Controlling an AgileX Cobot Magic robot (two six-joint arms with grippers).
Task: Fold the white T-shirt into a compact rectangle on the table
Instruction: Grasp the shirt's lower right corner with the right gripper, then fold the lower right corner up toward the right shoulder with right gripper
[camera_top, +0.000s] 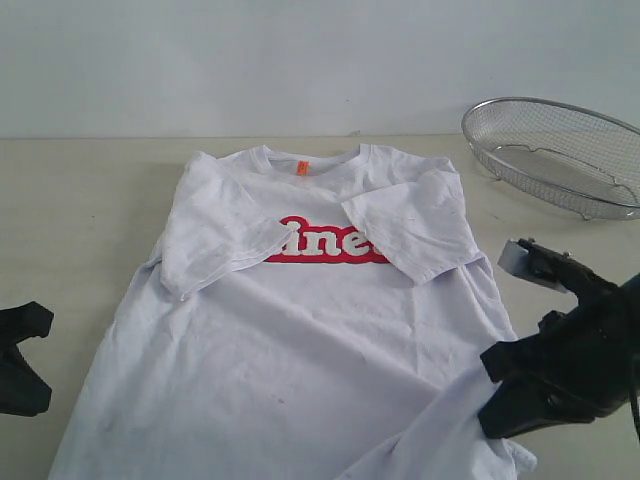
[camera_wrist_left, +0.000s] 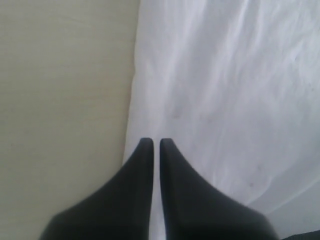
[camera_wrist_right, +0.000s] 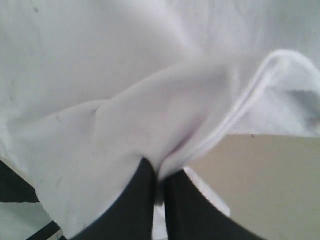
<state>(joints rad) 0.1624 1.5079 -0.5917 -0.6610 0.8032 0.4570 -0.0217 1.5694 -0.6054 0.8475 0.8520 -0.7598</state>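
The white T-shirt (camera_top: 300, 340) lies face up on the table (camera_top: 80, 200), both sleeves folded in over the red lettering (camera_top: 325, 243), with the orange neck tag (camera_top: 302, 167) at the far end. My right gripper (camera_top: 492, 395) is shut on the shirt's near right hem corner, and the cloth (camera_wrist_right: 150, 115) bunches up from its fingertips (camera_wrist_right: 160, 172) above the table (camera_wrist_right: 270, 180). My left gripper (camera_wrist_left: 156, 142) is shut with nothing held, its tips over the shirt's (camera_wrist_left: 225, 90) left edge beside bare table (camera_wrist_left: 60, 100). Only part of this gripper (camera_top: 25, 355) is visible at the exterior view's left border.
A round silver wire-mesh basket (camera_top: 560, 155) stands at the back right of the table, beyond the right arm. A light grey wall runs behind the table's far edge.
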